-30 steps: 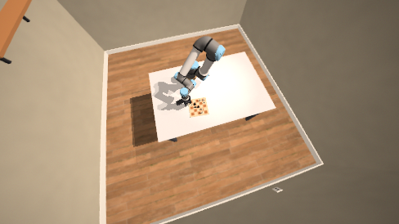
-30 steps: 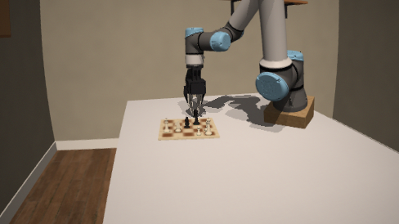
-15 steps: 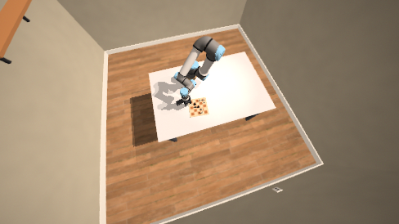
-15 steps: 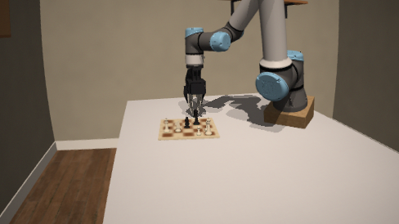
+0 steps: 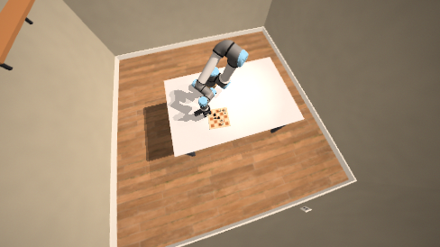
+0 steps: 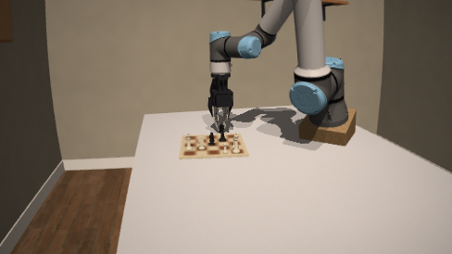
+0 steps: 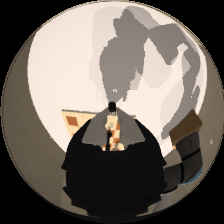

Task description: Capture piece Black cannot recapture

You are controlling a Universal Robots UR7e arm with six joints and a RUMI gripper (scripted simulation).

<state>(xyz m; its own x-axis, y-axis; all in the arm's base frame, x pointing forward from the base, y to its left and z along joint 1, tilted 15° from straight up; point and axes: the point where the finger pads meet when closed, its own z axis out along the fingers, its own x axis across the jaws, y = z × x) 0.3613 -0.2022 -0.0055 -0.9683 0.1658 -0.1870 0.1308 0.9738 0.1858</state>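
The chessboard (image 5: 213, 127) (image 6: 213, 157) (image 7: 67, 113) lies on the table. My gripper (image 6: 221, 127) (image 7: 112, 107) is shut on a black piece (image 7: 112, 107) at the board's far edge in the exterior view. How high its base is cannot be told. On the board, a black piece (image 6: 211, 139) and a taller black one (image 6: 222, 136) stand near the middle. White pieces stand at the left (image 6: 189, 146) and left of centre (image 6: 201, 146); a small white one (image 6: 225, 148) and a tall white one (image 6: 236, 145) stand at the right. Squares and some types are too small to read.
The white table (image 5: 266, 93) (image 6: 278, 193) carries the arm's wooden base block (image 6: 326, 133) (image 7: 186, 128), to the right of the board in the exterior view. The arm's shadow falls across the table beside the gripper. A wall shelf (image 6: 296, 0) is far behind.
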